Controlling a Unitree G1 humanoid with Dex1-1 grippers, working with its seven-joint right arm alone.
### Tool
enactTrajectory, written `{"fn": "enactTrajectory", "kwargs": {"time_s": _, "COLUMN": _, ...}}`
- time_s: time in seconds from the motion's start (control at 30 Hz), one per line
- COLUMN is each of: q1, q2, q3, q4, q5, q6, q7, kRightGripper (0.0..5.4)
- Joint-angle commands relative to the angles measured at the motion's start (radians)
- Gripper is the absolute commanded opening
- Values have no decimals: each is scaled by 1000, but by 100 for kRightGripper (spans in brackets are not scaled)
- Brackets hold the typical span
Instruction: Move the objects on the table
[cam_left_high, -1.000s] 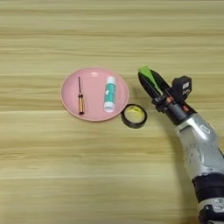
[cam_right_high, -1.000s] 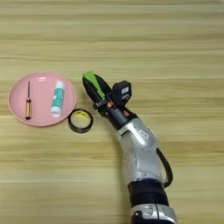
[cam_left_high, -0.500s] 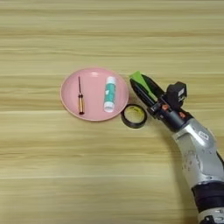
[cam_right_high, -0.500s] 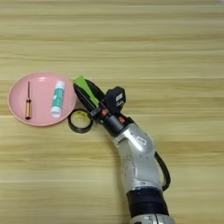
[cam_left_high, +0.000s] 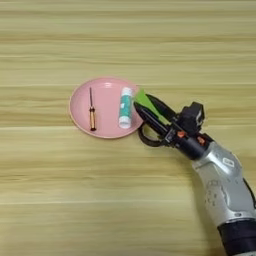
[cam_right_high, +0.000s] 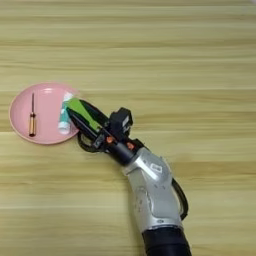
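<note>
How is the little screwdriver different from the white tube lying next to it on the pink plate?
The screwdriver is thin, with a dark shaft and an orange handle; the tube is thicker, white with a teal band. The screwdriver lies in the left part of the plate; the tube lies near its right rim. Both lie flat and roughly parallel.

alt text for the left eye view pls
A robot gripper with a green finger is at the right rim of a pink plate on a wooden table. The plate holds a small screwdriver and a white tube.
</note>
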Motion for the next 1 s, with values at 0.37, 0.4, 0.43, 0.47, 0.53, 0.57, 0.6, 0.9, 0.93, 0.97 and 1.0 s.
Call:
{"fn": "enactTrajectory", "kwargs": {"time_s": 0.37, "q1": 1, "q2": -35, "q3": 55, "q4": -94, "q5": 13, "q6": 23, "q7": 70, "kRightGripper": 140}}
{"fn": "enactTrajectory", "kwargs": {"time_s": 0.4, "q1": 4, "q2": -37, "q3": 60, "q4": -96, "q5": 13, "q6": 26, "q7": 77, "kRightGripper": 140}}
{"fn": "enactTrajectory", "kwargs": {"time_s": 0.43, "q1": 6, "q2": -40, "q3": 63, "q4": -97, "q5": 13, "q6": 29, "q7": 83, "kRightGripper": 140}}
{"fn": "enactTrajectory", "kwargs": {"time_s": 0.47, "q1": 9, "q2": -42, "q3": 67, "q4": -99, "q5": 14, "q6": 32, "q7": 89, "kRightGripper": 140}}
{"fn": "enactTrajectory", "kwargs": {"time_s": 0.53, "q1": 14, "q2": -47, "q3": 75, "q4": -102, "q5": 14, "q6": 34, "q7": 102, "kRightGripper": 140}}
{"fn": "enactTrajectory", "kwargs": {"time_s": 0.57, "q1": 16, "q2": -49, "q3": 77, "q4": -103, "q5": 14, "q6": 35, "q7": 107, "kRightGripper": 140}}
{"fn": "enactTrajectory", "kwargs": {"time_s": 0.6, "q1": 18, "q2": -51, "q3": 81, "q4": -104, "q5": 14, "q6": 37, "q7": 114, "kRightGripper": 140}}
{"fn": "enactTrajectory", "kwargs": {"time_s": 0.9, "q1": 33, "q2": -76, "q3": 118, "q4": -101, "q5": 7, "q6": 46, "q7": 182, "kRightGripper": 140}}
{"fn": "enactTrajectory", "kwargs": {"time_s": 0.93, "q1": 35, "q2": -80, "q3": 123, "q4": -101, "q5": 5, "q6": 48, "q7": 190, "kRightGripper": 140}}
{"fn": "enactTrajectory", "kwargs": {"time_s": 0.97, "q1": 37, "q2": -83, "q3": 128, "q4": -101, "q5": 3, "q6": 50, "q7": 196, "kRightGripper": 140}}
{"fn": "enactTrajectory", "kwargs": {"time_s": 1.0, "q1": 39, "q2": -86, "q3": 131, "q4": -100, "q5": 1, "q6": 52, "q7": 201, "kRightGripper": 140}}
